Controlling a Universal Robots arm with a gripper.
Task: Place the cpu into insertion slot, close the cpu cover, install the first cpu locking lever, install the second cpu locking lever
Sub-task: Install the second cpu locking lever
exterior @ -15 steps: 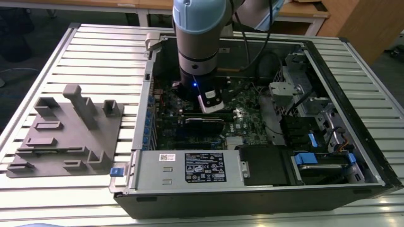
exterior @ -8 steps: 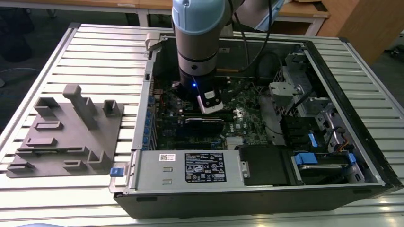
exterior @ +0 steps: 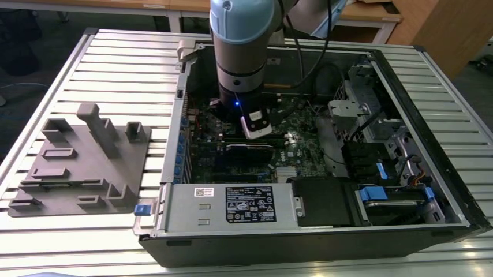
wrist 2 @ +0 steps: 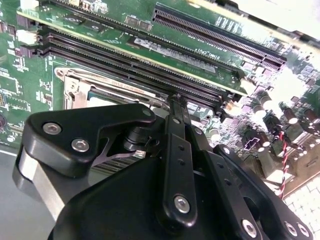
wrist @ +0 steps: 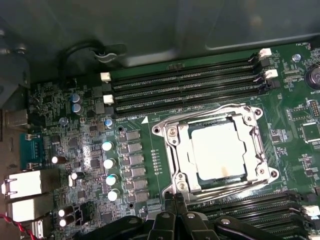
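- The cpu (wrist: 218, 150), a flat square with a pale matt metal top, lies seated in its socket on the green motherboard (wrist: 125, 165).
- The cpu cover (wrist: 182, 150), a thin bright steel frame, lies flat around it, judged closed; placement and closing look done.
- Wire locking levers (wrist: 215, 187) run along the socket's edges; whether they are latched cannot be told.
- The gripper (wrist: 176, 199), black jointed links, has its jaws closed together, empty, at the socket's edge.

The slatted metal table (exterior: 115, 63) carried an open computer case (exterior: 308, 231) toward 3 o'clock. A grey moulded fixture tray (exterior: 77, 167) lay flat on the slats at 9 o'clock, just beside the case.
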